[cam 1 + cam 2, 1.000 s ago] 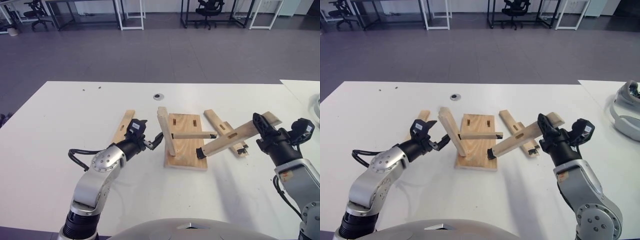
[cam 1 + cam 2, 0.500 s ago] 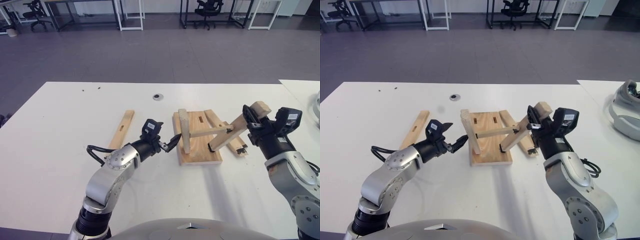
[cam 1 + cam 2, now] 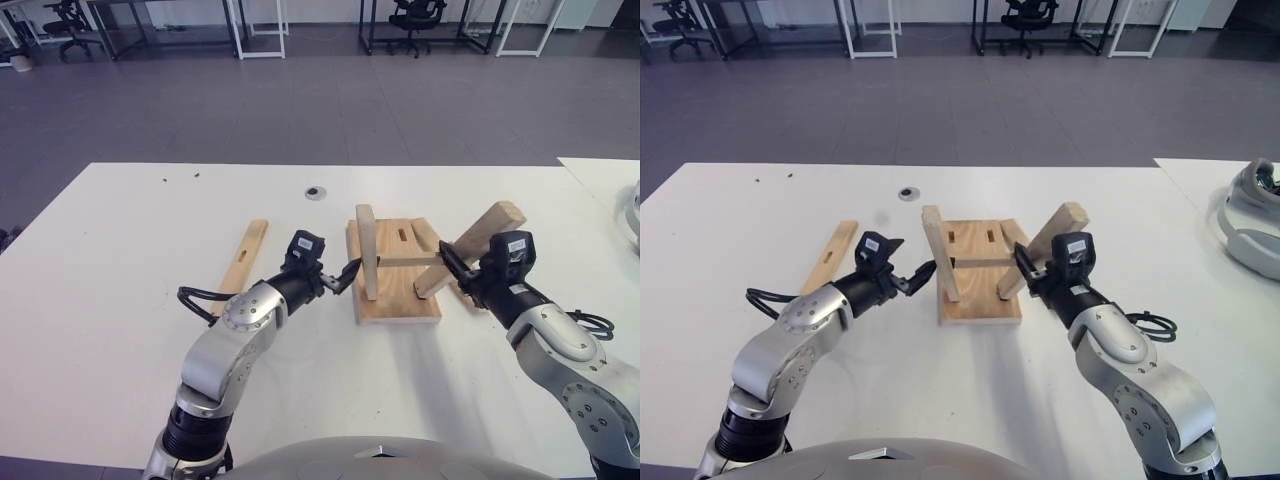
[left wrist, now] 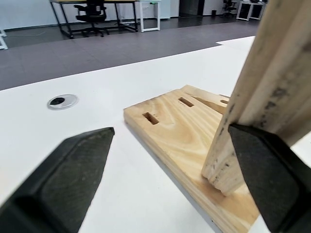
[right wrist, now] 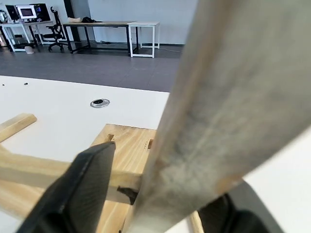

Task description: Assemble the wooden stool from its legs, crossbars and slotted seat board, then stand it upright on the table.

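Seat board: we see it lying flat near the middle of the table, slots up.
Legs: an upright leg stands at the board's left edge; a crossbar joins it to a tilted leg at the right edge.
Right gripper: fingers clamped on the tilted leg's lower part.
Left gripper: we find its fingers spread wide, holding nothing, just beside the upright leg.
Loose slat: flat, toward the table's left edge.

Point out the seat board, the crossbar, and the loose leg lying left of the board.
seat board [image 3: 398, 298]: left eye view, bare strip by its near edge.
crossbar [image 3: 408, 262]: left eye view, middle of its span.
loose leg [image 3: 244, 257]: left eye view, middle of its visible length.
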Motion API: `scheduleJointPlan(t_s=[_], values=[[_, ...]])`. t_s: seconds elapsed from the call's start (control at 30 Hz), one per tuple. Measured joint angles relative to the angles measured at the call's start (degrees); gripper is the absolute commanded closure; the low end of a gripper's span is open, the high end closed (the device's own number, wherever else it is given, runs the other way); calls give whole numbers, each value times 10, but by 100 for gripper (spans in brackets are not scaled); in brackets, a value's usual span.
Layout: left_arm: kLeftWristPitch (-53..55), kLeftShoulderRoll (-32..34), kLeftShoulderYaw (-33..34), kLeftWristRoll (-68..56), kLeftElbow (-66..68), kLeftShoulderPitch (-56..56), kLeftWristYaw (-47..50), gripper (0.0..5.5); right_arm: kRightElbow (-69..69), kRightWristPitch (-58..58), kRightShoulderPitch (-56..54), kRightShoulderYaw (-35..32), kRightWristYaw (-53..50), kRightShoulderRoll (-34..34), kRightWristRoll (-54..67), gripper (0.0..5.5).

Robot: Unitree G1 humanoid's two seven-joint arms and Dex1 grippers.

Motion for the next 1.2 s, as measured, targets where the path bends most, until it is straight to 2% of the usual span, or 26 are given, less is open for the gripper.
scheduleJointPlan(t_s=[0.2, 0.37, 0.5, 0.6, 0.67, 0.73, 0.83, 0.9, 0.93, 1.0, 1.1, 1.2], values=[[3, -29, -9, 16, 4, -2, 37, 115, 12, 2, -16, 3, 36, -3, -26, 244], [10, -24, -5, 18, 4, -7, 34, 115, 35, 2, -35, 1, 80, -11, -45, 244], [-17, 50, 29, 3, -12, 21, -35, 115, 59, -26, -8, -41, 179, -1, 1, 244], [-36, 103, 87, -10, -10, 25, -71, 115, 79, -61, -33, -96, 214, 10, 29, 244], [-44, 106, 144, -40, -6, -41, -81, 115, 80, -79, -84, -132, 223, 10, 59, 244], [-53, 107, 218, -84, 16, -172, -79, 115, 82, -82, -142, -168, 232, 2, 122, 244], [-49, 88, 266, -162, 50, -344, -66, 115, 138, -73, -277, -196, 234, -20, 219, 244], [-30, 51, 255, -211, 48, -397, -59, 115, 175, -60, -357, -189, 220, -23, 250, 244], [-12, 24, 223, -227, 36, -387, -49, 115, 189, -48, -364, -175, 217, -23, 249, 244], [5, -3, 151, -232, 26, -304, -38, 115, 199, -17, -298, -138, 212, -22, 222, 244], [-6, -1, 82, -204, 67, -180, -43, 115, 182, -24, -243, -107, 210, -22, 166, 244], [-29, 24, 61, -157, 136, -134, -52, 115, 167, -37, -235, -98, 207, 2, 157, 244]])
